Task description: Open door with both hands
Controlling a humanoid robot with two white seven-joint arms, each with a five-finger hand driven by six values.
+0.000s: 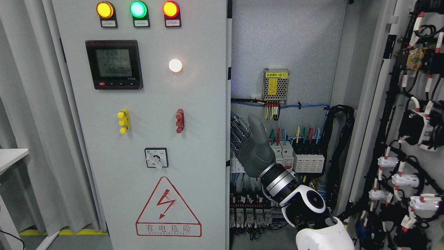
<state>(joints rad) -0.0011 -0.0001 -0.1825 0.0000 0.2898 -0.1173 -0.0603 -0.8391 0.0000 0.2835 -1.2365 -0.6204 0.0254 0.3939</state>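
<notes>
The left cabinet door (194,146) is grey and stands closed, or nearly so. It carries four lamps, a meter, a rotary switch and a red warning triangle. The right door (406,139) is swung wide open at the picture's right, its inner side full of black wiring. My right hand (239,137) comes up from the lower right into the open cabinet. Its fingers (238,133) curl against the free right edge of the left door, their tips hidden behind that edge, and the thumb points up. No left arm shows.
Inside the cabinet are breakers (307,158), coloured wires and a small power supply (276,84) on the back plate. A black cable bundle (341,146) hangs by the right frame. Grey curtains and a white table corner (10,156) lie to the left.
</notes>
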